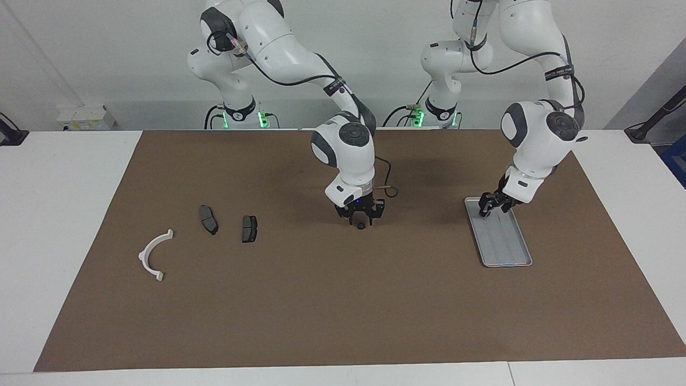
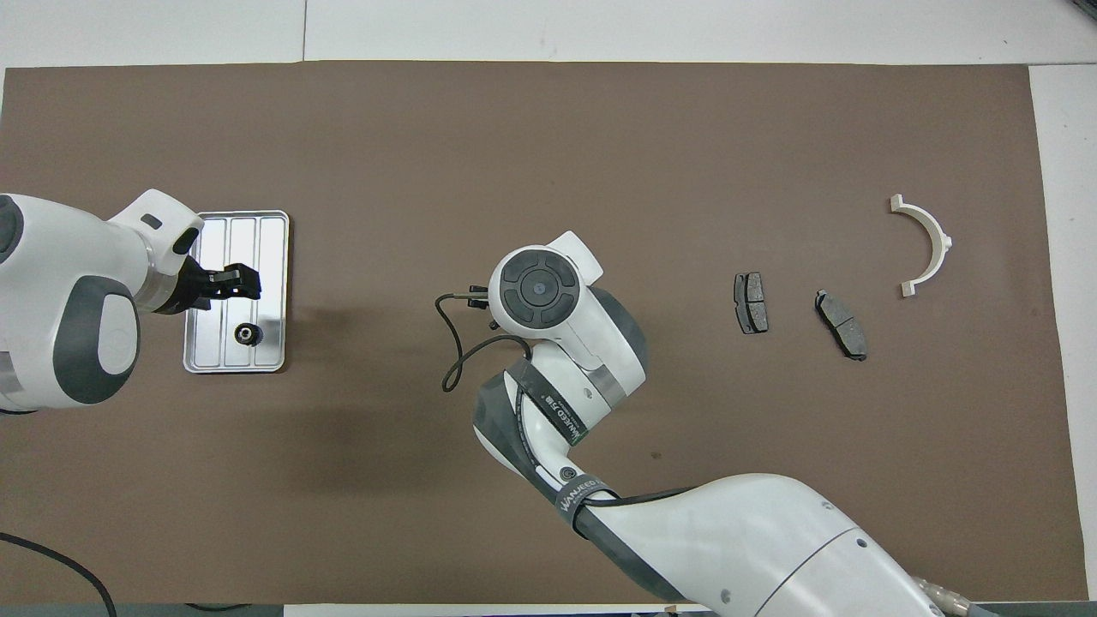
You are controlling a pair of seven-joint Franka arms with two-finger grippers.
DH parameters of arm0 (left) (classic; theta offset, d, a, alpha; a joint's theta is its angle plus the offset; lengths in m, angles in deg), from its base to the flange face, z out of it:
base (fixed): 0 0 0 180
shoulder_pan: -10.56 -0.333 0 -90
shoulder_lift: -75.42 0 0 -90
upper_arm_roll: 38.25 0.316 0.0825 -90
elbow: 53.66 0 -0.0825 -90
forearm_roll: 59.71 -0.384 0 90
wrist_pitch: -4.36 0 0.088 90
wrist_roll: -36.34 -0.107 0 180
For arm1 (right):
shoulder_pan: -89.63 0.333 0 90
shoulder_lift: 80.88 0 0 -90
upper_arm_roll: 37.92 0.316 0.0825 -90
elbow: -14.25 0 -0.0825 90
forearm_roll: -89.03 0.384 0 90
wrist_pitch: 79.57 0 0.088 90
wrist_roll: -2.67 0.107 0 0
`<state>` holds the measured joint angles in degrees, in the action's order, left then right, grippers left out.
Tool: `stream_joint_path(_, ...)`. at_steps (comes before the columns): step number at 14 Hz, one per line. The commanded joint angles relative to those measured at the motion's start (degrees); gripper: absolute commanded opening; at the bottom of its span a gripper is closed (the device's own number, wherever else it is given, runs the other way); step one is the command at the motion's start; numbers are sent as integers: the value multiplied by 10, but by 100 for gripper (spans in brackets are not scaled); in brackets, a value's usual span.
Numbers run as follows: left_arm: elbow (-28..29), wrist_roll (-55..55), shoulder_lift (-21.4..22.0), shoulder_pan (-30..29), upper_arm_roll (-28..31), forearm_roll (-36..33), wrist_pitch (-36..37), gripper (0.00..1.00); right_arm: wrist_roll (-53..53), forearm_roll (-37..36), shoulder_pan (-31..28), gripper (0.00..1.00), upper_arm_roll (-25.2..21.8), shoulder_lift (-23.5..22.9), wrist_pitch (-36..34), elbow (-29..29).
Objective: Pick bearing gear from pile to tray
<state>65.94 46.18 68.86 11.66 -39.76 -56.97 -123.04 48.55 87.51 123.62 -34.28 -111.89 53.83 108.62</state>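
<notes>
A small black bearing gear [image 2: 247, 334] lies in the silver ribbed tray [image 2: 244, 236], at the end nearer the robots. My left gripper [image 2: 240, 281] hovers open over the tray's middle, apart from that gear; in the facing view the left gripper [image 1: 486, 208] hangs just above the tray [image 1: 506, 246]. My right gripper [image 1: 361, 219] is low over the middle of the mat, fingers spread, with a second small black bearing gear [image 1: 361, 225] on the mat right under its tips. The overhead view hides that gripper under its own wrist.
What is left of the pile lies toward the right arm's end: a white half-ring bracket [image 1: 153, 257] [image 2: 930, 244] and two dark brake pads [image 1: 208, 220] [image 1: 249, 229]. A brown mat [image 1: 343, 311] covers the table.
</notes>
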Motion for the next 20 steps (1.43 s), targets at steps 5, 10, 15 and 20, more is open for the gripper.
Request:
stream_joint_path(5, -59, 220, -30, 116, 2, 10, 15, 79, -210, 5, -130, 100, 6, 68, -93, -43)
stream_joint_path(10, -85, 337, -41, 206, 3, 3, 25, 82, -537, 6, -287, 100, 6, 120, -181, -44)
stream_joint_path(15, -289, 502, -179, 299, 3, -47, 131, 82, -524, 7, -335, 100, 2, 237, -359, -41)
stream_joint_path(20, -251, 567, -209, 356, 9, -65, 74, 82, -449, 7, -340, 100, 0, 286, -472, -18)
